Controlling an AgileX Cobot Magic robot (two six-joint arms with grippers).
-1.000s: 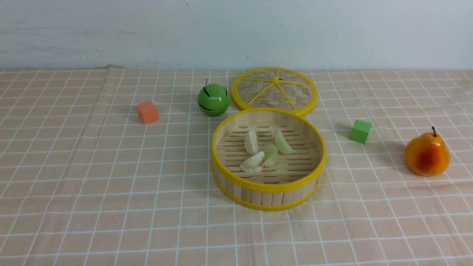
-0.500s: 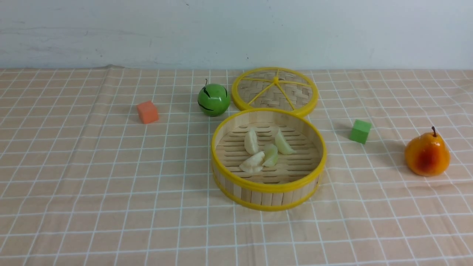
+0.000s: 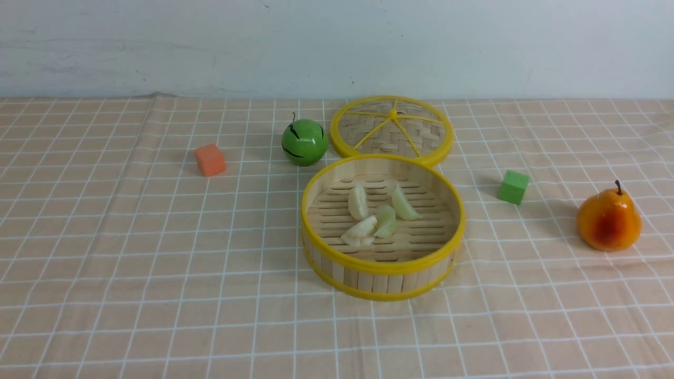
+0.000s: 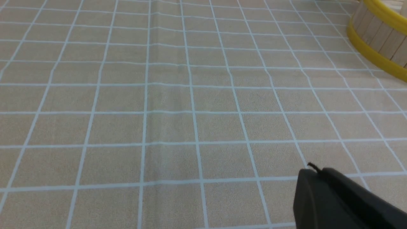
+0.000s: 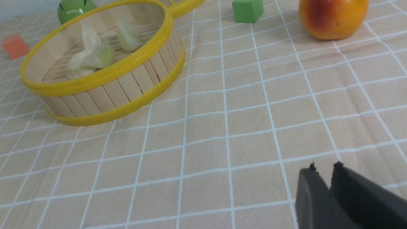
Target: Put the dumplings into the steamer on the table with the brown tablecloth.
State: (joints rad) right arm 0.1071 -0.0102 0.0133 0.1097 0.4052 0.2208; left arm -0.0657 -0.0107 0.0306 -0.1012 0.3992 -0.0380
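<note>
All four dumplings (image 3: 376,216) lie inside the steamer (image 3: 383,266) at the tablecloth's (image 3: 158,263) centre, lid (image 3: 392,129) at its twelve o'clock; left gripper (image 4: 313,171) is closed and empty, right gripper (image 5: 324,170) empty, parted a sliver

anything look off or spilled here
Nothing spilled. All four dumplings lie inside the steamer, two of them leaning on each other. The lid lies flat behind it, touching its rim. The cloth shows only slight creases.

steamer (image 4: 378,38) cut off in left wrist view, both arms absent from front view
</note>
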